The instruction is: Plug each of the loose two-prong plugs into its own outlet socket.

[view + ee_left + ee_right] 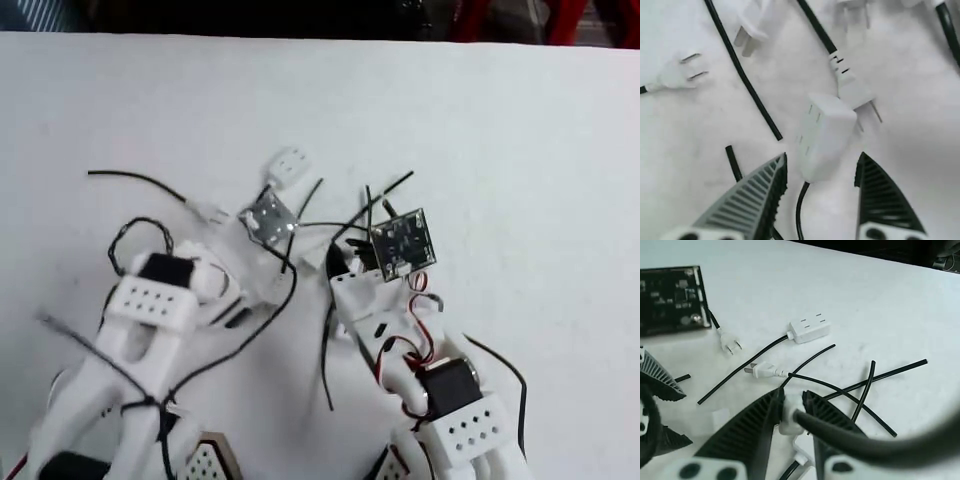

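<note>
My left gripper is open, one finger on each side of a white outlet block whose slots face left. A white two-prong plug on a black cord lies touching that block's far end. Two other loose plugs lie farther off. My right gripper is shut on a white plug with a thick black cord. Beyond it lie another outlet block and two loose plugs. From above, both grippers sit mid-table, with an outlet block behind them.
Black cords cross the white table between and around the two arms. Short loose cord pieces lie beyond my right gripper. The left arm's camera board stands close by. The table's back and right side hold nothing.
</note>
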Robot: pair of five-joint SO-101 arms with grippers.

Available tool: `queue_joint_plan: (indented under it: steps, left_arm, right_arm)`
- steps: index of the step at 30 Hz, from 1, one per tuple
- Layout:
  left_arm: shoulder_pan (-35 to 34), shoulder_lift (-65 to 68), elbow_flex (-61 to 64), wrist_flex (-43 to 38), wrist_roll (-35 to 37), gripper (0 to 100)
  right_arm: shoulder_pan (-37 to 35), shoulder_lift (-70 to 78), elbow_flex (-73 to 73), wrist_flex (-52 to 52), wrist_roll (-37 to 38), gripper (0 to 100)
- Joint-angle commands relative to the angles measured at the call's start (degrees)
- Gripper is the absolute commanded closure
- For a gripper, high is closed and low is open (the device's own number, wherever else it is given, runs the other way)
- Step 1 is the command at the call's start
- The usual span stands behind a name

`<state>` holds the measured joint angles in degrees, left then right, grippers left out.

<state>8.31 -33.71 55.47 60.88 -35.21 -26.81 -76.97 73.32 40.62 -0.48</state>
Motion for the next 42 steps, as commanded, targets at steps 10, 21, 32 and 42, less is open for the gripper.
queue_joint_plan:
  steps: [10,21,32,42]
  left_arm:
    - [-9.2,-5.0,-8.3,-0.5,0.3,77]
    - [-0.9,14.2,-7.6,-3.6,0.1,77]
    - [1.5,14.5,-8.2,-0.4,0.7,77]
    - [-5.2,14.5,-16.3,-0.4,0.3,77]
  right_arm:
    - [0.6,-0.7,-0.4,-0.9,0.0,98.1]
    - [0.6,-0.7,-0.4,-0.9,0.0,98.1]
    - [0.6,-0.7,-0.4,-0.8,0.0,98.1]
    - [0.6,-0.7,-0.4,-0.8,0.0,98.1]
